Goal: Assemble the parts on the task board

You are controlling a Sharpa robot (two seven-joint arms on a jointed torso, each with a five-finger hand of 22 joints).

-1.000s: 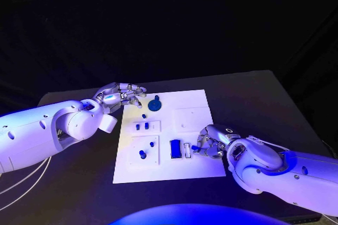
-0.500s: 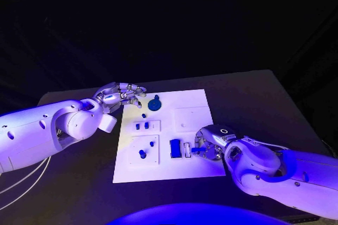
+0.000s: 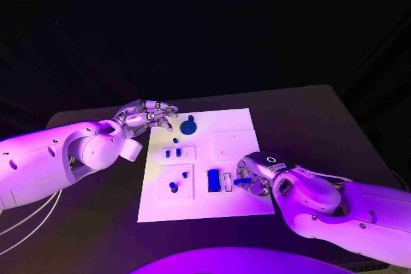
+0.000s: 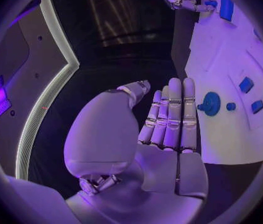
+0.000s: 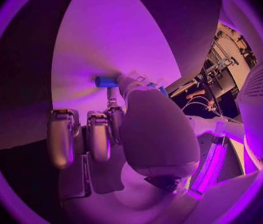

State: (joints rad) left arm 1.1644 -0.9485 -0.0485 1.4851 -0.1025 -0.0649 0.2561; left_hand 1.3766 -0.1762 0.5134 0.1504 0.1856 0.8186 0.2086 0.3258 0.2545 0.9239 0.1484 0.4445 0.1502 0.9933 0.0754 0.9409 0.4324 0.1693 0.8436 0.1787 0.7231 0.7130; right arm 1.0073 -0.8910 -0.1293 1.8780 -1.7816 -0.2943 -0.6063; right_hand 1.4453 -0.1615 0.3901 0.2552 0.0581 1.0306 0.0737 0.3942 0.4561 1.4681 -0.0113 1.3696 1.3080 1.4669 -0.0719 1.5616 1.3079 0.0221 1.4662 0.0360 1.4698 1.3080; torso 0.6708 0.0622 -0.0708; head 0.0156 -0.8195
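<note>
Right robot hand (image 3: 253,180) at the white task board's (image 3: 236,119) near right part, pinching a small blue peg (image 5: 106,81), apparently just above the board. Left robot hand (image 3: 147,115) at the board's far left corner, fingers partly curled, holding nothing, beside a blue gear (image 3: 187,128). All on a black counter (image 3: 308,119).

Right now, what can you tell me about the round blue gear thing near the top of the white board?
The gear is a small, round, dark blue piece with tiny teeth around its edge and a little stub sticking out on one side. It looks like plastic. It lies flat on the task board, near the far edge. The left hand hovers close beside it without touching; its fingers are partly curled and hold nothing.
</note>
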